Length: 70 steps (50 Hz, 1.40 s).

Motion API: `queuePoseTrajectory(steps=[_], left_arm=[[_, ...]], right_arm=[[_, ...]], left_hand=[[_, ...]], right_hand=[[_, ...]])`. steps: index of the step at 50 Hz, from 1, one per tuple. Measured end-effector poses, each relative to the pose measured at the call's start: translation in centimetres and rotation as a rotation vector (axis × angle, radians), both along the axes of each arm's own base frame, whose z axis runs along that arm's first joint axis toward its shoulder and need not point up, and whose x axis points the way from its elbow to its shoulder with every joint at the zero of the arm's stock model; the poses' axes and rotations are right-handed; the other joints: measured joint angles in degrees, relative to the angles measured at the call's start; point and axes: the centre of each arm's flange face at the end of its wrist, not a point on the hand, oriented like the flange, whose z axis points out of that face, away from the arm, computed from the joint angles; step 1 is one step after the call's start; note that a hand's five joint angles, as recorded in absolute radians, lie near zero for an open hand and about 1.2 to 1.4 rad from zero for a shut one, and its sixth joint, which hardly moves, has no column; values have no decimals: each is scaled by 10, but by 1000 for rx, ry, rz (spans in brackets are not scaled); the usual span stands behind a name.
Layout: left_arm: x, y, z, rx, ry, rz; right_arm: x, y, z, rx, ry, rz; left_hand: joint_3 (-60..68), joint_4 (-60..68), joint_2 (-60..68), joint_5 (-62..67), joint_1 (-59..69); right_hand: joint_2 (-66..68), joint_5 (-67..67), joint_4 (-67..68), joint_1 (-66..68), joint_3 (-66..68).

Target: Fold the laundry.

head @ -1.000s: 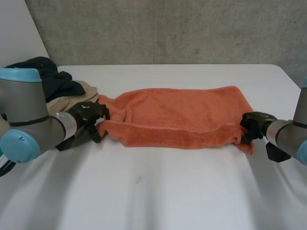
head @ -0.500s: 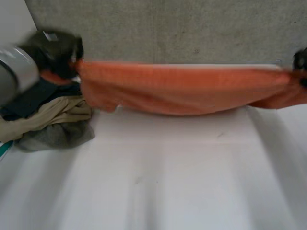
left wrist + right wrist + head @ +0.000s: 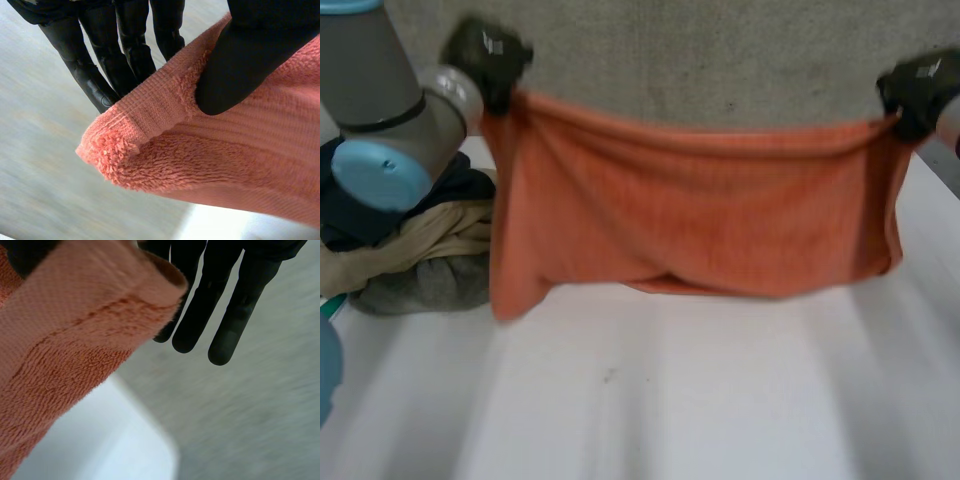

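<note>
Head view: left hand (image 3: 485,55) raised high at left, thumb and fingers pinching orange towel (image 3: 690,210) corner; towel hanging spread above white table (image 3: 670,400); right hand (image 3: 917,85) likewise pinching right corner; towel lay on table a second ago.

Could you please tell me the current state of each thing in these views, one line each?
orange towel: held up by its two top corners, hanging spread out over the white table.
left hand: shut, thumb pinching one towel corner against the fingers.
right hand: shut, pinching the other corner.
pile of clothes: crumpled and unfolded, lying on the table at the robot's left.
</note>
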Motion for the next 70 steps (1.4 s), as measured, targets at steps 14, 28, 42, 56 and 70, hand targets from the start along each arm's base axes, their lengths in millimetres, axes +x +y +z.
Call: queuePoseTrajectory(steps=[14, 28, 42, 56, 70], left_arm=[[1, 1, 92, -411, 310, -32], [7, -7, -61, 78, 208, -38], [19, 85, -171, 519, -177, -34], [43, 162, -154, 725, -511, -91], [-6, 23, -149, 312, -299, 40]], right_arm=[[-3, -11, 115, -651, -376, -10], [-17, -10, -28, -109, -248, 38], [-55, 66, -127, 470, 93, 50], [-74, 117, -97, 717, 447, 183], [-33, -3, -148, 141, 267, 85]], left_hand=[[0, 0, 0, 0, 0], [1, 0, 1, 0, 0], [1, 0, 1, 0, 0], [1, 0, 1, 0, 0], [1, 1, 1, 0, 0]], right_hand=[[0, 0, 0, 6, 0], [0, 0, 0, 6, 0], [0, 0, 0, 6, 0], [0, 0, 0, 6, 0], [0, 0, 0, 6, 0]])
